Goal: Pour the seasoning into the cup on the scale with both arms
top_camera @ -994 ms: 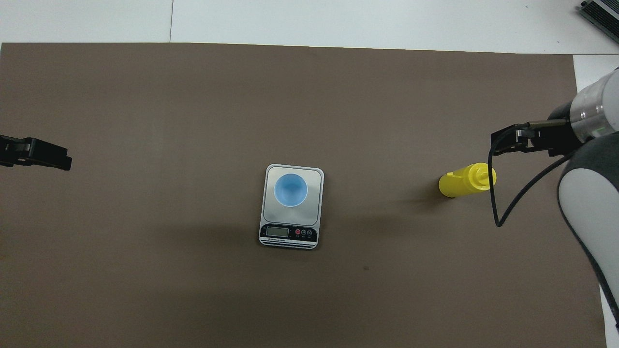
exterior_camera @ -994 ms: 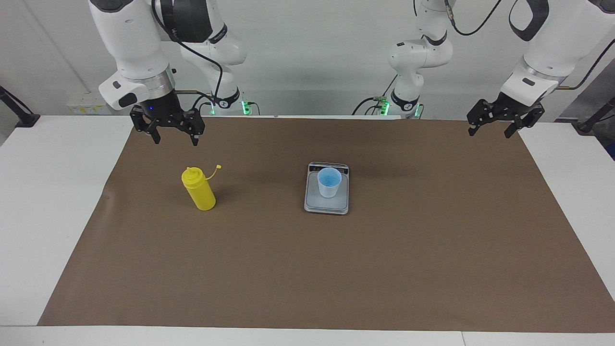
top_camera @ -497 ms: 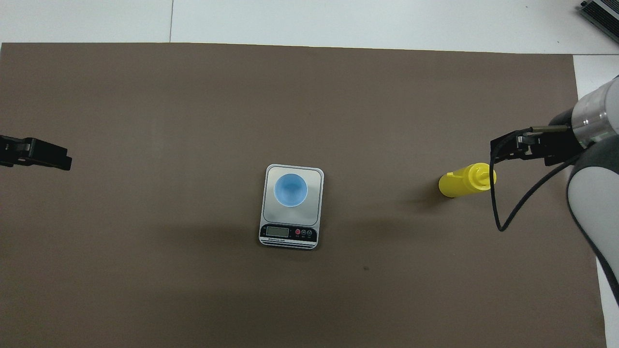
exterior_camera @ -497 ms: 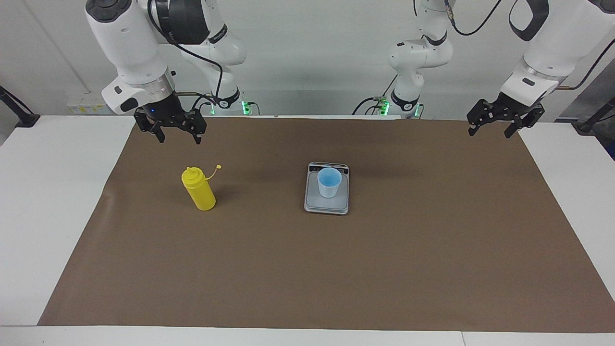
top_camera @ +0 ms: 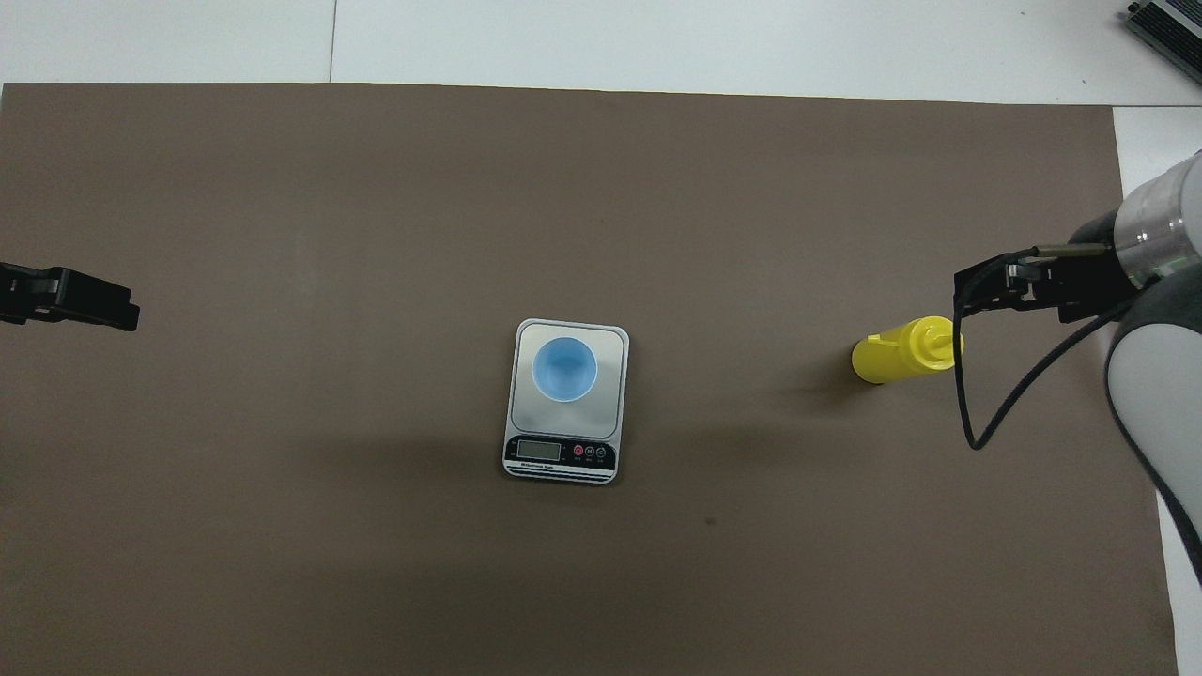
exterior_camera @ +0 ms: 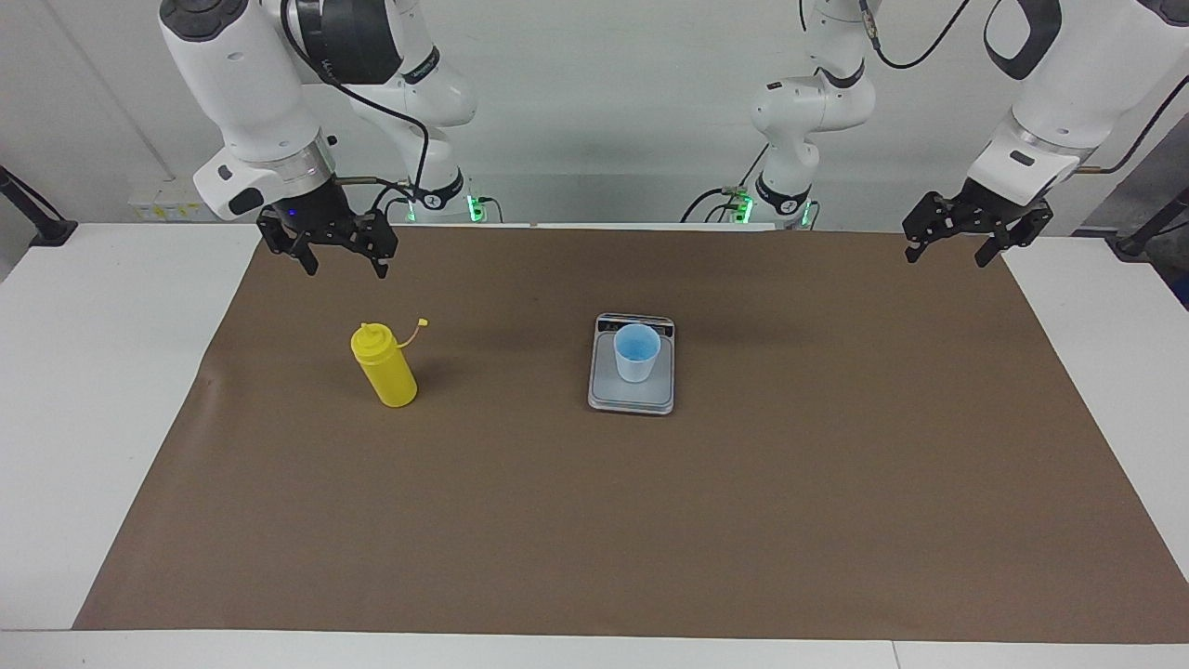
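Your right gripper (exterior_camera: 340,267) has barely moved since a sec ago; nothing else moved. It hangs over the brown mat (exterior_camera: 594,520), up in the air w/ jaws spread wide, holding nothing. You've got the seasoning (exterior_camera: 383,364) upright on the mat toward the right arm's end, cap off, dangling on its tether. The cup (exterior_camera: 636,352) sits on the scale (exterior_camera: 632,394) mid-table. Your left gripper (exterior_camera: 957,253) waits over the mat's edge at the left arm's end, jaws wide too, empty.
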